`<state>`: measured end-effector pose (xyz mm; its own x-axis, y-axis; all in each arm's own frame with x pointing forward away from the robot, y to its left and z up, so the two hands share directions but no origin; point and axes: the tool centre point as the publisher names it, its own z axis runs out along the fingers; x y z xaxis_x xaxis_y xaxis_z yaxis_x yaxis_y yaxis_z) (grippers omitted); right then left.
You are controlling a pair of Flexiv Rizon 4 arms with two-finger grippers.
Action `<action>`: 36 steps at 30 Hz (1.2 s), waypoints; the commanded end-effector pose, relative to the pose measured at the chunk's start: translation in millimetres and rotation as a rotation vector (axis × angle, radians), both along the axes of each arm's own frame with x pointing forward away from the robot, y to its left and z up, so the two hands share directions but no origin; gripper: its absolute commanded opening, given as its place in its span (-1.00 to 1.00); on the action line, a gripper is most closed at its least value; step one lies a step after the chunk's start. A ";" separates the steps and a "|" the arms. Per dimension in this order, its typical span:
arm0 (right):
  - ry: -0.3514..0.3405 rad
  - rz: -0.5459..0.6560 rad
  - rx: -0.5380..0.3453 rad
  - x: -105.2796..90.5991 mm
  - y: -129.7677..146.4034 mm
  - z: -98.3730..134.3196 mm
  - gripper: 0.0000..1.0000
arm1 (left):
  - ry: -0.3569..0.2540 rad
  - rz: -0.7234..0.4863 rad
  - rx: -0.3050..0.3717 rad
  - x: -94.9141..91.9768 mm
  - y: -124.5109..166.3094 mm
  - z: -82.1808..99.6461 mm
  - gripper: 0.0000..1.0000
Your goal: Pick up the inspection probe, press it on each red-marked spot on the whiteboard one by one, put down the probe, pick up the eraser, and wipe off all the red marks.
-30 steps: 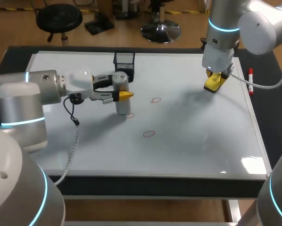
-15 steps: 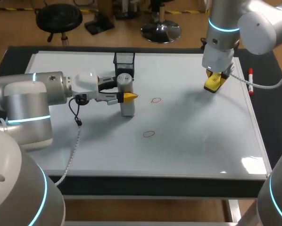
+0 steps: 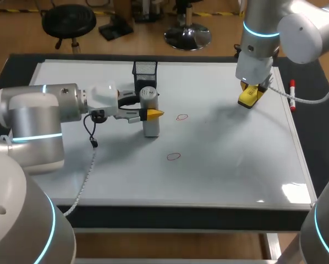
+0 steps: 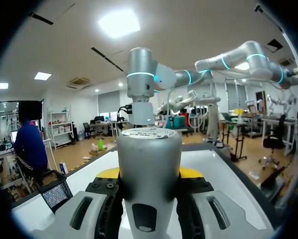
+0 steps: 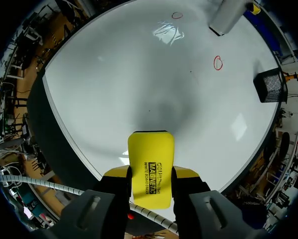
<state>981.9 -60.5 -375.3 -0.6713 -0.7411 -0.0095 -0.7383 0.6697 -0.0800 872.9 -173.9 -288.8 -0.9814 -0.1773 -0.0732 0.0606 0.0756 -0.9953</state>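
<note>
While it stands upright on the whiteboard (image 3: 236,159) between the black mesh basket (image 3: 144,70) and the two visible red marks (image 3: 181,117), the inspection probe (image 3: 150,126) looks like a smooth, stiff grey cylinder, probably weighty for its size and liable to slip or tilt if held loosely. The left gripper (image 3: 148,113) clamps it from two sides around the upper middle. That seems the right place, since a level hold there keeps the probe's axis square to the board when it is pressed down. The right gripper (image 5: 150,174) hangs over the board's far right part, near a red marker (image 3: 291,87), with its fingers closed on the yellow eraser (image 5: 150,167). I judge the eraser to be light with a hard shell, best gripped across its narrow sides as it is now. The probe's foot is hard to read: from the head view it seems to meet the board, but contact cannot be confirmed, nor whether a mark lies beneath it. In the left wrist view the probe (image 4: 149,174) blocks the board ahead and most of the yellow tips. From the head view the eraser is hard to tell apart from the yellow tips holding it.
</note>
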 end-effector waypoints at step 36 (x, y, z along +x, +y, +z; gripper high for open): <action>-0.001 0.001 -0.002 -0.3 -0.7 0.9 -1.00 | -0.027 0.036 0.002 -3.6 18.3 19.6 -1.00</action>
